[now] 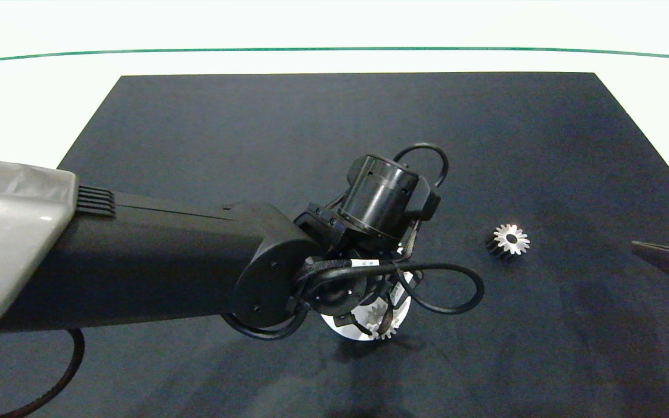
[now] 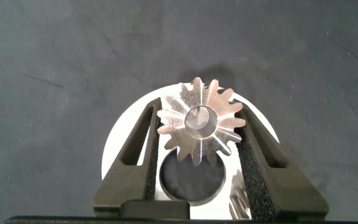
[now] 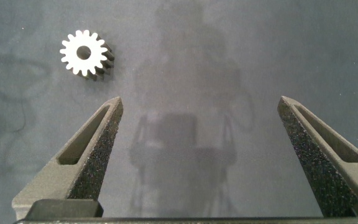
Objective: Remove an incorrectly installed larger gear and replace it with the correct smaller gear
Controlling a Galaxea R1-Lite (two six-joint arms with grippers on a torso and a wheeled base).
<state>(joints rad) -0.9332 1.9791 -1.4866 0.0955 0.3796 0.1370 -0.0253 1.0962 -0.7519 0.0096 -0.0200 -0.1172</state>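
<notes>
Near the front edge of the dark mat (image 1: pixel 195 128), my left gripper (image 2: pixel 197 134) hangs over the white round base (image 2: pixel 126 130), its fingers clamped on the smaller gear (image 2: pixel 199 121). Under that gear I see an empty round recess (image 2: pixel 188 180) in the base, and another gear's teeth (image 2: pixel 240 208) peek out beside it. Toward the mat's right edge, the larger gear (image 1: pixel 507 240) stands alone. My right gripper (image 3: pixel 197 140) hovers near it, fingers spread wide, holding nothing.

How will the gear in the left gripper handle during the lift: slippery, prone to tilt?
The smaller gear looks like rigid polished metal, probably heavy for its size. The left gripper pads touch only tooth tips, so it might twist or slip.
</notes>
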